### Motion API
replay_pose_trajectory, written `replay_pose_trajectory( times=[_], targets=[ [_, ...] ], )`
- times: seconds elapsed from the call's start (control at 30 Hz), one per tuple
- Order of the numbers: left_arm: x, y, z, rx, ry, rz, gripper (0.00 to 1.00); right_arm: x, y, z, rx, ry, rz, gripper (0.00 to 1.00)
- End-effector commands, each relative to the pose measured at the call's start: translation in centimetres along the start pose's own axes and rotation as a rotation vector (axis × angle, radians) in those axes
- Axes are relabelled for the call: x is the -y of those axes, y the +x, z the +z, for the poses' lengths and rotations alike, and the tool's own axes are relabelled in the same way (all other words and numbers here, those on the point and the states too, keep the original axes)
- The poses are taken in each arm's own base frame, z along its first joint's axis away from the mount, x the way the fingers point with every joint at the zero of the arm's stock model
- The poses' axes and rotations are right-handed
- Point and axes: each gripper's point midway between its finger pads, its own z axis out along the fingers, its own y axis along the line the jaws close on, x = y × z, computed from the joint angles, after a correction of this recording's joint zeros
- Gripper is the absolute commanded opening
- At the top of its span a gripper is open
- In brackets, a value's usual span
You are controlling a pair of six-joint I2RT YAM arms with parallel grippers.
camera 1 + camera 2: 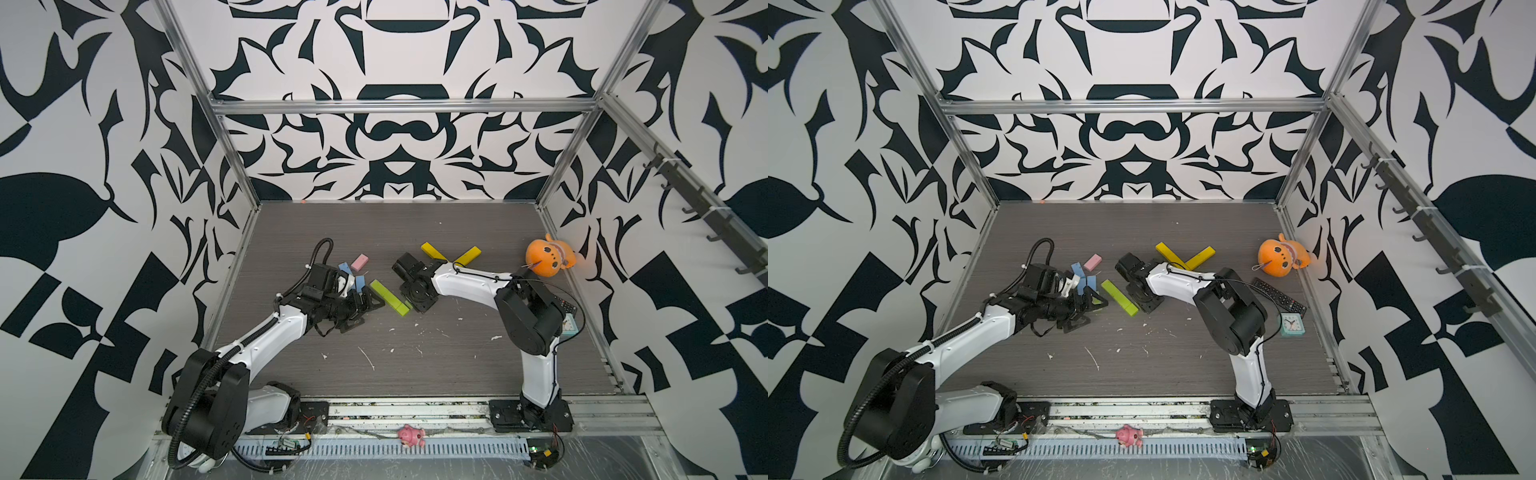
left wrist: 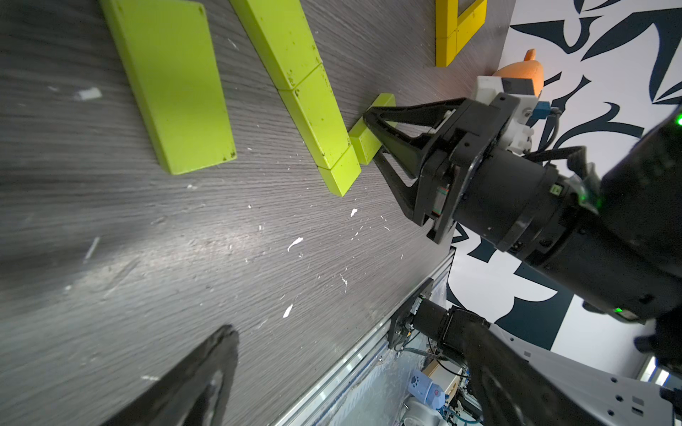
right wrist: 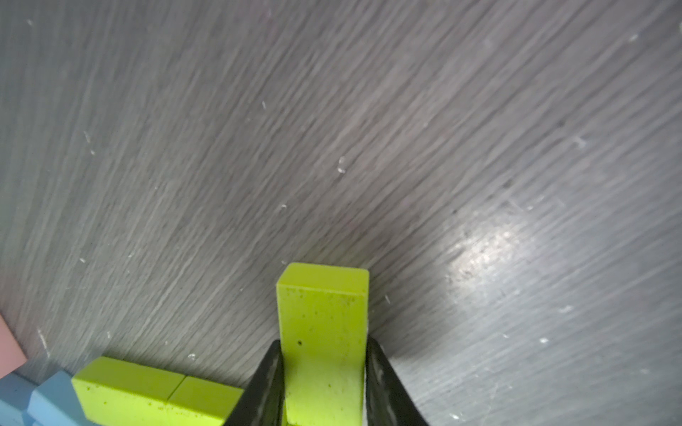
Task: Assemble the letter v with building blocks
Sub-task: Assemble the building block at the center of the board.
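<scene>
Holding a short matte lime-green brick (image 3: 323, 313) clamped in right fingers (image 3: 267, 376), just beside the end of the lime-green brick row (image 2: 306, 92); left fingers (image 2: 206, 369) spread, empty. I'd butt it in at an angle, then release.

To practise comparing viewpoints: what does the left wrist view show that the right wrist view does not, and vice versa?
Left wrist only: a flat lime green slab, yellow rectangular bricks, an orange plush toy. Right wrist only: light blue blocks, a pink block's corner. Both: the small lime green brick clamped in the right pincer, the row of lime green bricks, the grey wood-grain table.
</scene>
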Motion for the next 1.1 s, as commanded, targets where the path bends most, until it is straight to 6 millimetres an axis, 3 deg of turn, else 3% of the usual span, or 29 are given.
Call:
replay_pose_trajectory(
  times=[0.0,1.07],
  targets=[
    [-0.08,0.47,-0.03,-0.008,0.011,0.003,1.00,3.67,1.94,1.06,-0.052,0.127,-0.020,0.36],
    [-0.27,0.65,0.03,-0.012,0.011,0.003,0.99,3.08,2.65,1.11,-0.071,0.103,-0.012,0.39]
  ],
)
